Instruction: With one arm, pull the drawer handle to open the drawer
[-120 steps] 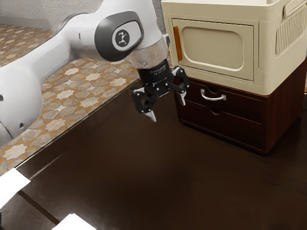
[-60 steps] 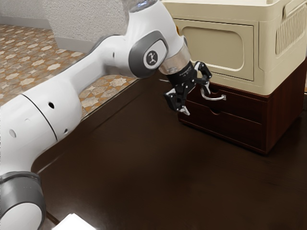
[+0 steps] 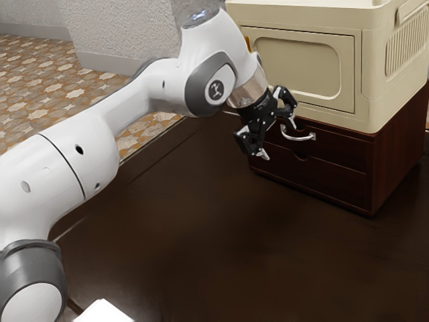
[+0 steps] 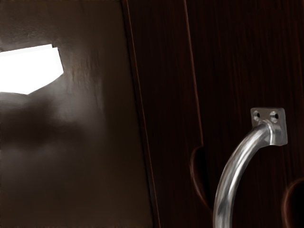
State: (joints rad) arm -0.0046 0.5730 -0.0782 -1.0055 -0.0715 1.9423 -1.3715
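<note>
Exterior view, left to right. White arm (image 3: 124, 107) comes in from the exterior view's left, ends at the gripper. Patterned tile floor (image 3: 30, 87) and pale textured wall (image 3: 120, 30) lie beyond the arm, off to the gripper's exterior-view left. Bright white flat piece (image 3: 104, 312), well apart from the gripper, on the near side toward the arm's base. Dark brown table (image 3: 201, 235) runs below the gripper and out to both sides. Black gripper (image 3: 278, 139): fingers spread wide, nothing held, tips pointing down and toward the drawer front, tilted. Silver drawer handle (image 3: 299, 138) just beside the gripper, on its exterior-view right, curved bar, close to one fingertip; touching or not, can't tell. Upper drawer (image 3: 338, 149), carrying the handle, is shut, front flush; lower drawer (image 3: 328, 178) under it, also shut, both just past the gripper. Beige box (image 3: 375, 80) sits on top of the dark wood cabinet (image 3: 402, 147), above and past the gripper. Wrist view: one end of the handle ahead of the gripper, mounting plate (image 4: 281, 124) with two screws.
</note>
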